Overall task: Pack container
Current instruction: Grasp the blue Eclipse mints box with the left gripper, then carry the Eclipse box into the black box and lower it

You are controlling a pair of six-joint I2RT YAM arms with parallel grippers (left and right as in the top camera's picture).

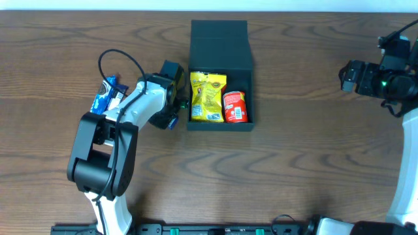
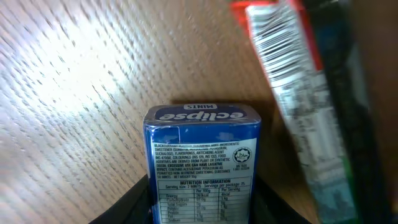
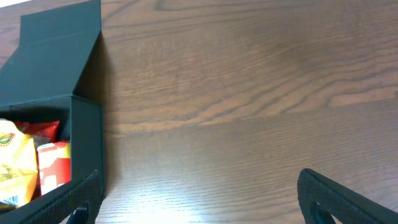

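The left gripper [image 1: 173, 112] is closed on an Eclipse mints box [image 2: 202, 149]; the left wrist view shows dark fingers [image 2: 127, 205] tight against both its flanks. It hangs just outside the left wall of the black container [image 1: 220, 46], which sits mid-table with its flap lid thrown back, away from the robot. A yellow packet [image 1: 207, 96] and a red can [image 1: 235, 106] lie inside, side by side. The right gripper [image 3: 199, 186] stands wide apart and empty, well off to the right. A blue snack packet [image 1: 108, 93] waits on the wooden table [image 1: 294, 170] behind the left arm.

The cardboard container looks light and stiff-walled but likely to slide if bumped. The lid's free edge or a wall rim seems the safest place to take hold. The mints box is a small, rigid carton, best pinched on its flat sides as it is now.

The left wall's rim must be cleared first. Open room inside appears only in the rear right corner, behind the red can. A blurred, barcoded packet [image 2: 292, 93] crowds the gripper's right.
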